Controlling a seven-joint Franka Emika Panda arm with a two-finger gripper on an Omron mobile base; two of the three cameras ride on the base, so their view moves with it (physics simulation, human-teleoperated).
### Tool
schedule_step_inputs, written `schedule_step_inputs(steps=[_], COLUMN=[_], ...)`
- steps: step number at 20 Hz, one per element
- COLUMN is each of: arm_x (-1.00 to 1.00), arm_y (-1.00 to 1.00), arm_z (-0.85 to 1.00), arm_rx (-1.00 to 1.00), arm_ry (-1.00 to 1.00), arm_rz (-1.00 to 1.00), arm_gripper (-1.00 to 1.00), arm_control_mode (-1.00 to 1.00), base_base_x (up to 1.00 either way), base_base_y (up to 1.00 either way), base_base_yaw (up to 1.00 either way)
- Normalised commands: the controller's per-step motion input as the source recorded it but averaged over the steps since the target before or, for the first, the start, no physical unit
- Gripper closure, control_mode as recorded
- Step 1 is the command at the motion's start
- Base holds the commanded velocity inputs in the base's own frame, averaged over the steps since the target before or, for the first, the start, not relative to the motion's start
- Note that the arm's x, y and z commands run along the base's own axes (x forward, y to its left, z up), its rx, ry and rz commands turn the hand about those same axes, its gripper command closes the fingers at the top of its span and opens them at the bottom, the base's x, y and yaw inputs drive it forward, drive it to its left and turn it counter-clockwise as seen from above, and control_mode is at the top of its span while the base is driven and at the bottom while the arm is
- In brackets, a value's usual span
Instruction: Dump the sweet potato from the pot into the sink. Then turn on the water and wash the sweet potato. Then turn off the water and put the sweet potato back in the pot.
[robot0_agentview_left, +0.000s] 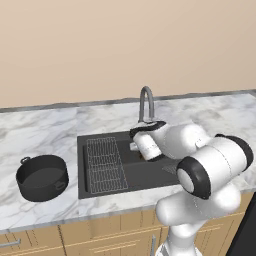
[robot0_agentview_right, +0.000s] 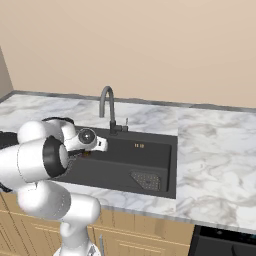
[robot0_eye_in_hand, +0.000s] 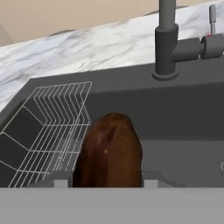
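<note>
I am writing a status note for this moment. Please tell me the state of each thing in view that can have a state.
sweet potato: between the gripper's finger tips, held over the basin.
gripper: shut on the sweet potato.
pot: upright on the counter, empty.
sink: no water seen.
faucet: no water running.
wire rack: in the sink's left part, nothing on it.

You face a plain beige wall (robot0_agentview_left: 125, 45). Below it runs a white marble counter (robot0_agentview_right: 215, 150) with grey veining, over light wooden cabinet fronts (robot0_agentview_left: 100, 235).
</note>
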Motion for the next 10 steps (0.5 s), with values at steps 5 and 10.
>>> schedule_step_inputs(steps=[5,10], arm_x=[-0.33,-0.44], arm_y=[0.0,-0.06], arm_z=[0.53,0.57], arm_rx=[0.0,0.0], arm_ry=[-0.03,-0.06], arm_rz=[0.0,0.0], arm_gripper=[1.0,1.0], arm_control_mode=[-1.0,-1.0], base_base_x=[0.0,0.0], base_base_y=[0.0,0.0], base_base_yaw=[0.0,0.0])
